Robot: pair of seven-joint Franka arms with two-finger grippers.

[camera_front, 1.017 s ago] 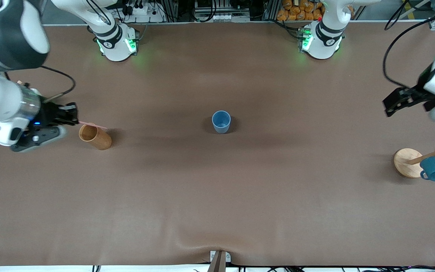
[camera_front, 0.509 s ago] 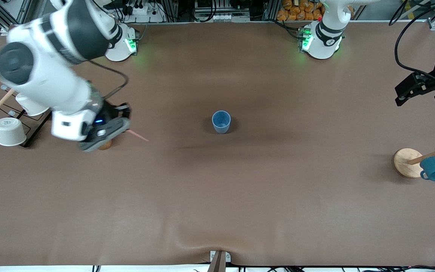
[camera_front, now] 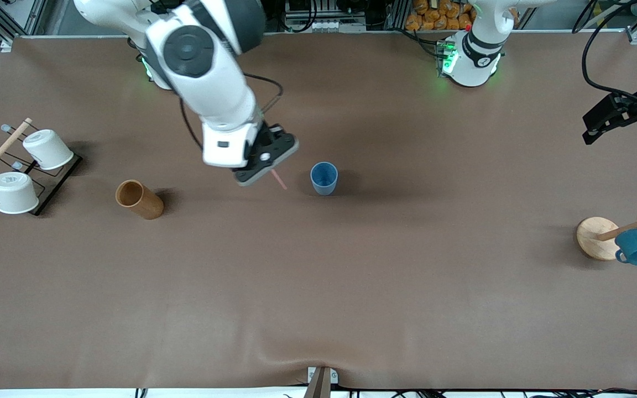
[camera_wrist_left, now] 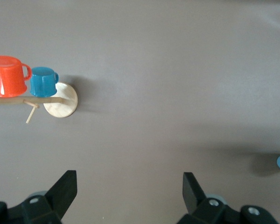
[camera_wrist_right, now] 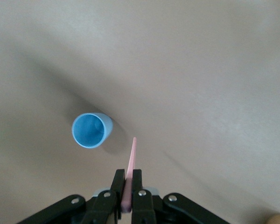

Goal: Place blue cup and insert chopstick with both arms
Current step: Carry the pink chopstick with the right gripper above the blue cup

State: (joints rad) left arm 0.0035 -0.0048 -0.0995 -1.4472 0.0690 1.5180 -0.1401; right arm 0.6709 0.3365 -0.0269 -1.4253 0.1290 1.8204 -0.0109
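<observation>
Pink chopstick [camera_wrist_right: 130, 169] clamped in right end effector [camera_wrist_right: 128, 183] | just beside blue cup [camera_front: 324, 178]

1. Right tool [camera_front: 267, 160]: fingers pinched tight, arm stretched out over the middle of the desk [camera_front: 351, 287].
2. Left tool [camera_wrist_left: 129, 189]: fingers spread wide, arm waiting aloft at its own end.

A brown mat covers the tabletop [camera_front: 351, 287], rumpled at the edge nearest the front camera. Along the edge farthest from it run aluminium frame struts [camera_front: 401, 14], a white power strip [camera_front: 208, 14], black cables and orange items [camera_front: 440, 14]
</observation>
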